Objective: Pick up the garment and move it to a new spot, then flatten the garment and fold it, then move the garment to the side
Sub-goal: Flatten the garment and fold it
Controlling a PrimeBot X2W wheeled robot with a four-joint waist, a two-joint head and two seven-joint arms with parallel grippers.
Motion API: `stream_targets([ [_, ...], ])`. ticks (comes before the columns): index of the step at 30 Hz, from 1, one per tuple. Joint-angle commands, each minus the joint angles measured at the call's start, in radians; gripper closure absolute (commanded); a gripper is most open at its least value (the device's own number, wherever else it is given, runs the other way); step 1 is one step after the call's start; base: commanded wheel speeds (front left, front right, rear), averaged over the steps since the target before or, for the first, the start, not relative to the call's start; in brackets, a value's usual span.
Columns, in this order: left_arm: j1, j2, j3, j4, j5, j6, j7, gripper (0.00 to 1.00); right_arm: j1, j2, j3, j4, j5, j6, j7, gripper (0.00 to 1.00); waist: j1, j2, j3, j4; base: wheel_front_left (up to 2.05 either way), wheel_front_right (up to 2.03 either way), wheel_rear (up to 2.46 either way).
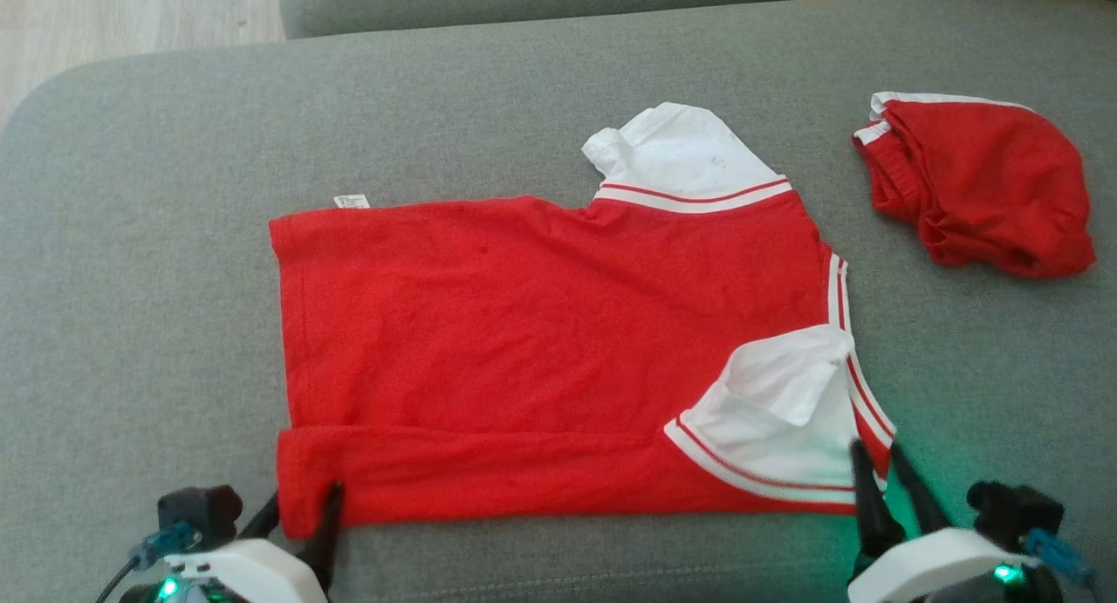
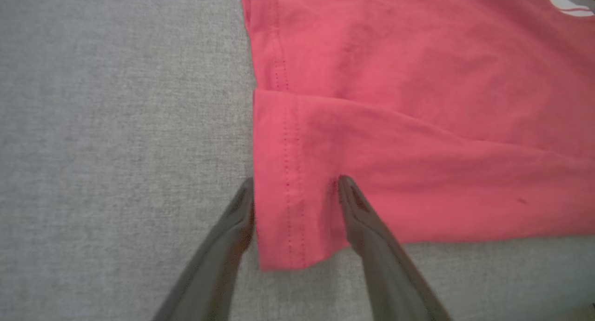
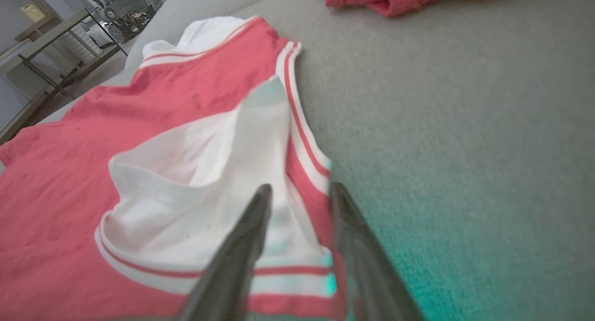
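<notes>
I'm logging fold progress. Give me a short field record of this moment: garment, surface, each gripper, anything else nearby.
garment: red shirt, spread flat, near edge folded over
surface: grey cushion
left gripper: open, fingers either side of the hem corner
right gripper: open, at the near white sleeve
other: crumpled red garment, apart, to the right

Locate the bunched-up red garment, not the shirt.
Head view, upper right: the bunched red garment lies on the grey cushion, apart from the spread red shirt, right of its striped neckline and beyond the right gripper.
</notes>
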Motion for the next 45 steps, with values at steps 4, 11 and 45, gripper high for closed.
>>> stream_targets([
  [4,-0.010,0.010,0.060,-0.059,-0.002,0.037,-0.039,0.00,-0.005,-0.010,-0.001,-0.129,-0.093,-0.001,-0.024,0.00,0.0000,0.0000,-0.019,0.004,0.00,0.00,0.00],
  [11,-0.029,-0.013,0.086,-0.164,0.029,0.093,-0.155,0.00,-0.042,-0.010,-0.011,-0.333,-0.183,-0.001,0.006,0.00,0.0000,0.0000,-0.049,0.013,0.00,0.00,0.00],
  [45,-0.494,0.029,0.043,0.083,0.019,0.007,-0.080,0.00,-0.127,-0.010,0.064,-0.493,-0.154,-0.001,0.062,0.00,0.0000,0.0000,0.108,0.008,0.00,0.00,0.00],
])
